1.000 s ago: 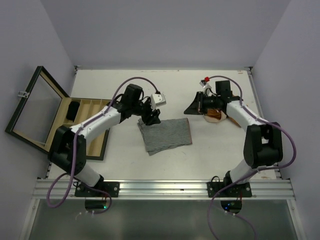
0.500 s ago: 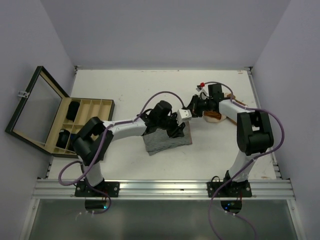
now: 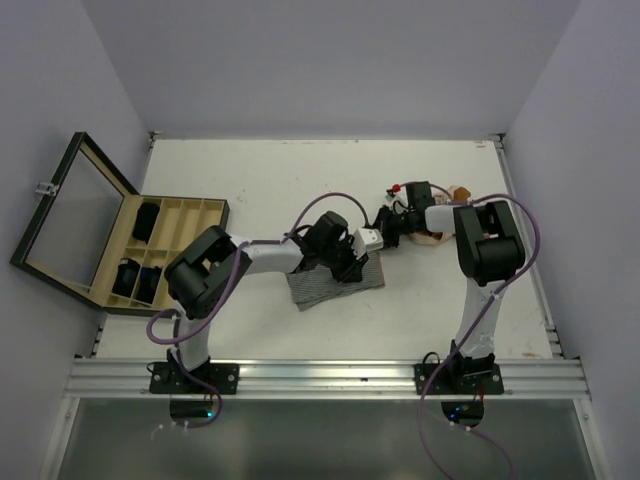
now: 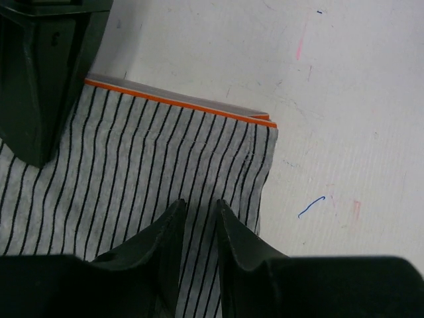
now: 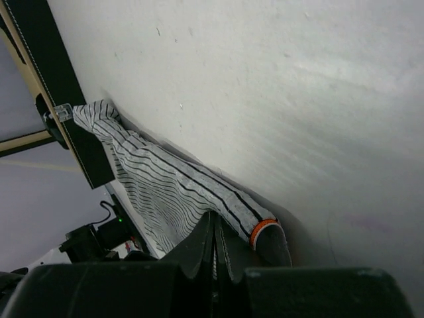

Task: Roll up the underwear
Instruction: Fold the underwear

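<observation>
The grey striped underwear (image 3: pixel 320 287) is laid flat at the middle of the white table (image 3: pixel 300 180). It is a thin, soft knit, pale grey with fine black lines, and roughly rectangular. One edge is finished with a narrow orange trim (image 4: pixel 179 99), and a second layer of cloth is seen at that corner.

The left gripper (image 4: pixel 199 213) is set down on the cloth near a side edge. Its dark, wedge-shaped fingers (image 4: pixel 165 238) are parted by a narrow gap, and stripes are seen between them. The right gripper (image 5: pixel 214 226) is placed at the trimmed corner with its fingers pressed together. The corner seems to be pinched there and raised off the surface, though the contact itself is hidden by the fingers.

The table is matt and faintly scuffed, and a short blue pen mark (image 4: pixel 311 207) is seen beside the cloth. An orange-brown underwear (image 3: pixel 432 235) is crumpled just beside the right gripper. At the left edge a compartmented wooden box (image 3: pixel 185 215) is stood with its dark-framed glass lid (image 3: pixel 70 215) swung open. Compact black underwear (image 3: pixel 148 220) is held in its slots.
</observation>
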`<state>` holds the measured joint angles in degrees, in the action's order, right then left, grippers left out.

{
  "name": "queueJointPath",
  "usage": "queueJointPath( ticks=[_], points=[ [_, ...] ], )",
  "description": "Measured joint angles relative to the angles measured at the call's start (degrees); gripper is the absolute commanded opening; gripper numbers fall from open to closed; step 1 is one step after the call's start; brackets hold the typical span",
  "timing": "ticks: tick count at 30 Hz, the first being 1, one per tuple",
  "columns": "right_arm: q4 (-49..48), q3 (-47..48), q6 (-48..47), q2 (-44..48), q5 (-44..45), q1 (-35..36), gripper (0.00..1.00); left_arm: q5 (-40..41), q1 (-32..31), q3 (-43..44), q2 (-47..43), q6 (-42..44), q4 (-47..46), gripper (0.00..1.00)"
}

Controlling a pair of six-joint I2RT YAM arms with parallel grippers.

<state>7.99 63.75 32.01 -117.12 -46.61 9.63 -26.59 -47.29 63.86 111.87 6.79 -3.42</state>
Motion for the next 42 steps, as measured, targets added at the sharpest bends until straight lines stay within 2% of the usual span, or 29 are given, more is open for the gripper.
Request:
queueJointPath(
  ticks=[5,7,9,11,14,17,19,24,28,33,37,42],
  points=[
    [-2.97,1.92,-0.02,-2.82,-2.54,-0.09,0.03,-0.81,0.02,0.00,0.46,-0.20,0.35,0.22],
    [-3.45,1.99,0.00,-3.17,-3.48,-0.20,0.03,-0.96,0.09,0.00,0.46,-0.15,0.37,0.22],
    [-3.96,1.79,0.00,-3.10,-3.91,-0.26,0.04,-1.29,0.13,-0.02,0.42,0.26,0.55,0.26],
    [-4.31,1.11,-0.11,-2.23,-3.85,-0.26,0.06,-2.03,0.20,-0.26,-0.26,1.11,1.51,0.36],
    [-2.05,0.44,-1.42,1.62,-3.48,-0.33,0.10,-3.82,0.44,-1.70,-4.72,2.10,5.97,0.43],
    [0.72,1.05,-3.91,8.52,-3.43,-0.33,0.22,-5.84,1.33,-1.84,-12.63,2.14,9.16,0.48],
    [2.47,2.80,-5.99,13.60,-3.72,-0.33,0.32,-7.61,3.28,-1.05,-17.66,1.62,9.94,0.50],
    [3.19,7.15,-9.42,18.47,-6.84,-0.31,0.35,-12.52,14.71,1.97,-23.06,-1.95,8.17,0.51],
    [3.19,5.75,-9.42,15.54,-8.26,0.13,0.34,-17.90,23.12,1.81,-17.88,-5.84,7.13,0.51],
    [3.21,2.78,-9.40,8.44,-8.20,0.90,0.30,-22.77,29.70,1.81,-6.05,-10.56,6.27,0.48],
    [3.37,2.47,-9.66,3.65,-7.28,0.96,0.28,-24.06,33.18,1.60,0.98,-12.24,5.79,0.46],
    [3.37,2.32,-9.81,-0.44,-4.90,0.26,0.28,-25.94,34.34,1.05,4.70,-12.72,5.60,0.44]
  ],
)
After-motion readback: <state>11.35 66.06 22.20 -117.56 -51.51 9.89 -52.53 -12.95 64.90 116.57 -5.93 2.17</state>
